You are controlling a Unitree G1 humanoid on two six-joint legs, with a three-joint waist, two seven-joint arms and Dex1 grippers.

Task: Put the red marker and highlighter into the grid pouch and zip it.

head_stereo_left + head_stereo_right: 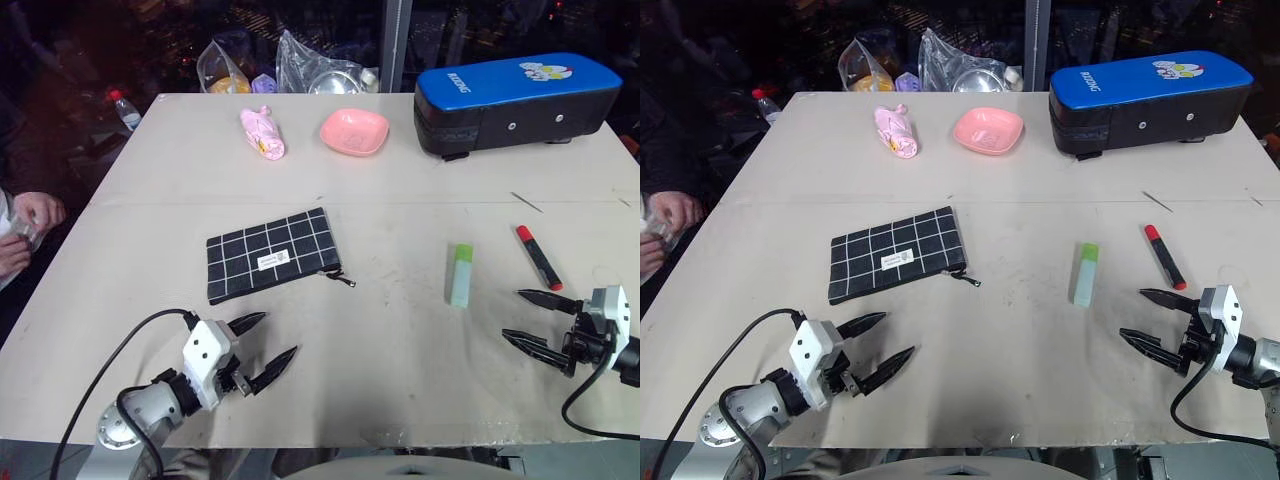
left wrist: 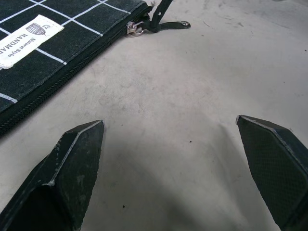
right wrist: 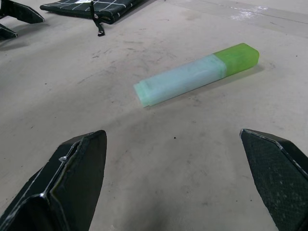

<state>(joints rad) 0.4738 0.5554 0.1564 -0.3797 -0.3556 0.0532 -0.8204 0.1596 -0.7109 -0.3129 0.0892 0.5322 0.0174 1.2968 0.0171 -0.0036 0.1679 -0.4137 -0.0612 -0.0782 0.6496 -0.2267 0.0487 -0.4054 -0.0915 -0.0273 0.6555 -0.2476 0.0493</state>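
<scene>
The left gripper (image 1: 262, 348) is held wide open and empty above the pale table (image 1: 380, 330). Just ahead of it the flat black fabric grid pouch (image 1: 270, 253) with white lines is laid, its zipper closed. The right gripper (image 1: 530, 318) is likewise spread wide, nothing grasped. The chunky pale-green highlighter (image 1: 460, 274) is found ahead of its fingers, toward the pouch; the slim red marker (image 1: 538, 257) lies beside the gripper, on its far side.
</scene>
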